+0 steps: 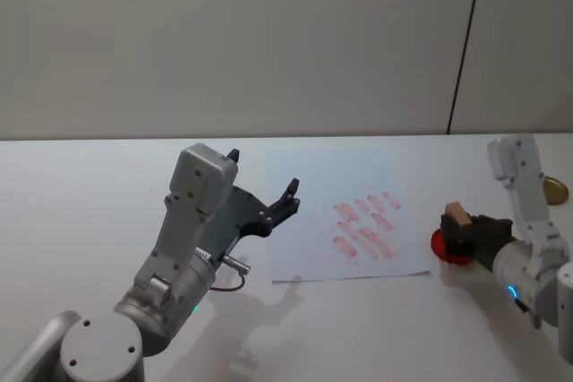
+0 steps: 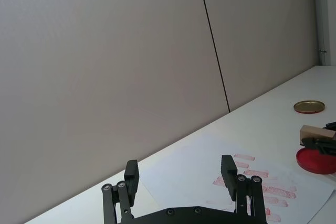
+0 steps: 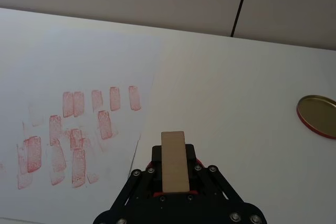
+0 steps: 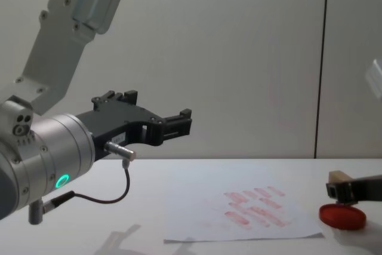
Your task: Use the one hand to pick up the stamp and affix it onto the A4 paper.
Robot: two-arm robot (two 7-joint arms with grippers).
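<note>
The stamp (image 1: 457,215), a small tan wooden block, stands upright between the black fingers of my right gripper (image 1: 461,237), which is shut on it. It sits just over the flat red ink pad (image 1: 452,250), right of the A4 paper (image 1: 340,185). In the right wrist view the stamp (image 3: 174,161) shows end-on in the jaws, with the paper (image 3: 79,66) and its rows of red imprints beyond. From the chest view, the stamp (image 4: 339,177) hangs above the pad (image 4: 341,216). My left gripper (image 1: 264,174) hovers open and holds nothing, raised over the paper's left edge.
A round gold lid (image 1: 555,190) lies on the white table at the far right, behind the right arm. The left arm's cable (image 4: 113,198) hangs under its wrist. A plain wall runs along the table's back edge.
</note>
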